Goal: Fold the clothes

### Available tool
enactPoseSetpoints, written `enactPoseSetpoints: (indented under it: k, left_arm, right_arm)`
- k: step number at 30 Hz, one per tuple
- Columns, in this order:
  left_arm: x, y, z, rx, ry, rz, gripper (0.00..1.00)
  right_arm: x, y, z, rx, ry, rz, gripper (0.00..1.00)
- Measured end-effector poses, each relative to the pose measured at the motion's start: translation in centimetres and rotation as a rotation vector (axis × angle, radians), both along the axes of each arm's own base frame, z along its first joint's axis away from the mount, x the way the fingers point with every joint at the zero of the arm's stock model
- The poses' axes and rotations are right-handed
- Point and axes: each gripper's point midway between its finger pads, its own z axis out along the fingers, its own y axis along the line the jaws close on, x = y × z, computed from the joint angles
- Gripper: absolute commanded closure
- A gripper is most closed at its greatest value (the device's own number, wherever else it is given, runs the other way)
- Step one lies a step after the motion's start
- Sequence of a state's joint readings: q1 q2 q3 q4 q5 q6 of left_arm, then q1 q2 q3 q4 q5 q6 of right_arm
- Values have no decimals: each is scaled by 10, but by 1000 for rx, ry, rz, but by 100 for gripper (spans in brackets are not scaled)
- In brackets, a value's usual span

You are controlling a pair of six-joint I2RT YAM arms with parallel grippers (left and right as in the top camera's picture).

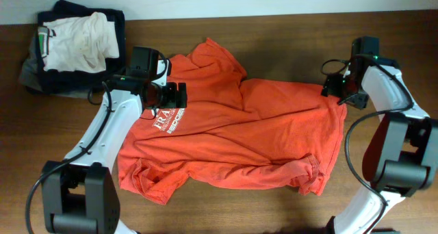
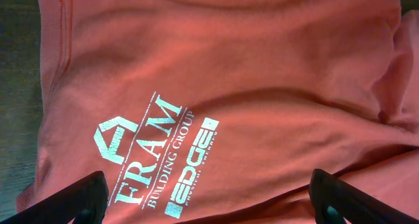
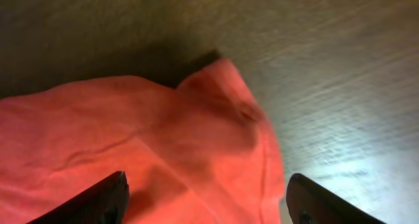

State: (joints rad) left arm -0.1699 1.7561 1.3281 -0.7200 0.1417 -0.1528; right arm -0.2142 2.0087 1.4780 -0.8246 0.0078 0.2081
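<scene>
Left gripper (image 2: 208, 201) hovers above the lettering (image 2: 154, 155) on the shirt (image 1: 260, 131), jaws wide; I see right gripper (image 3: 206, 201) above a shirt corner, jaws wide, empty.

This looks like a robotics lab bench rather than a home. A white-and-black left arm (image 1: 102, 128) and right arm (image 1: 391, 83) rise from the near edge of a dark wood-grain surface (image 1: 274, 49). Behind it runs a plain pale wall (image 1: 274, 1). Only laundry lies there: an orange-red T-shirt (image 1: 260, 124) and a pile of folded garments (image 1: 72, 46).
</scene>
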Motion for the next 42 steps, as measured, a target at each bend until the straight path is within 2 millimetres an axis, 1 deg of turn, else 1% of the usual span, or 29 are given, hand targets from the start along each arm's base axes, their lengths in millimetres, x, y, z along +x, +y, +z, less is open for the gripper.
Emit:
enactPoseSetpoints:
  k: [3, 4, 5, 6, 7, 8, 9, 11, 17, 20, 22, 23, 25, 26, 27, 28, 30, 32, 33, 35, 37, 38, 39, 41, 42]
  left_arm:
    - [0, 0, 0, 0, -1, 0, 1]
    - [0, 0, 0, 0, -1, 0, 1]
    - [0, 0, 0, 0, -1, 0, 1]
    - [0, 0, 0, 0, -2, 0, 1]
    - [0, 0, 0, 0, -2, 0, 1]
    - [0, 0, 0, 0, -2, 0, 1]
    - [1, 0, 0, 0, -2, 0, 1]
    - [1, 0, 0, 0, -3, 0, 1]
    - [1, 0, 0, 0, -3, 0, 1]
    - [1, 0, 0, 0, -3, 0, 1]
    - [2, 0, 1, -1, -7, 0, 1]
    - [2, 0, 1, -1, -8, 0, 1]
    - [3, 0, 1, -2, -12, 0, 1]
    - [3, 0, 1, -2, -14, 0, 1]
    - [4, -1, 2, -2, -18, 0, 1]
    - [5, -1, 2, -3, -21, 0, 1]
    - [6, -1, 3, -4, -27, 0, 1]
    - [6, -1, 3, -4, -28, 0, 1]
    - [6, -1, 3, -4, -26, 0, 1]
    - [-2, 1, 0, 3, 9, 1, 1]
    - [-15, 4, 2, 16, 52, 3, 1]
    - [-18, 5, 9, 17, 45, 3, 1]
    - [-25, 6, 27, 14, 22, 5, 1]
    - [-38, 8, 56, 8, -13, 5, 1]
    - [-45, 10, 66, 7, -19, 5, 1]
  right_arm:
    - [2, 1, -15, 12, 16, 11, 21]
    - [4, 1, -19, 11, 16, 11, 25]
    - [5, 1, -26, 13, 23, 15, 33]
    - [4, 1, -31, 14, 32, 15, 47]
    - [4, 1, -35, 17, 40, 17, 58]
    - [4, 0, -38, 9, 45, 18, 79]
    - [7, -1, -37, 8, 32, 23, 95]
    - [11, -1, -37, 5, 13, 22, 96]
    - [42, -8, -30, -22, -113, 24, 96]
    - [56, -18, -18, -70, -160, 10, 96]
    - [72, -32, 4, -141, -206, -10, 96]
    - [82, -39, 18, -174, -239, -20, 96]
    - [109, -53, 62, -233, -339, -43, 96]
    - [118, -60, 83, -253, -383, -57, 72]
    - [121, -64, 93, -260, -399, -65, 32]
    - [122, -71, 104, -269, -412, -80, 1]
    - [118, -85, 118, -284, -408, -106, 1]
    - [106, -92, 118, -287, -360, -118, 1]
    - [94, -94, 115, -288, -306, -126, 1]
    - [80, -93, 117, -287, -238, -125, 1]
    - [63, -90, 127, -281, -173, -130, 1]
    - [53, -87, 137, -266, -143, -149, 1]
    - [46, -85, 149, -253, -135, -173, 1]
    - [33, -75, 158, -204, -104, -190, 1]
    - [27, -70, 164, -179, -95, -194, 1]
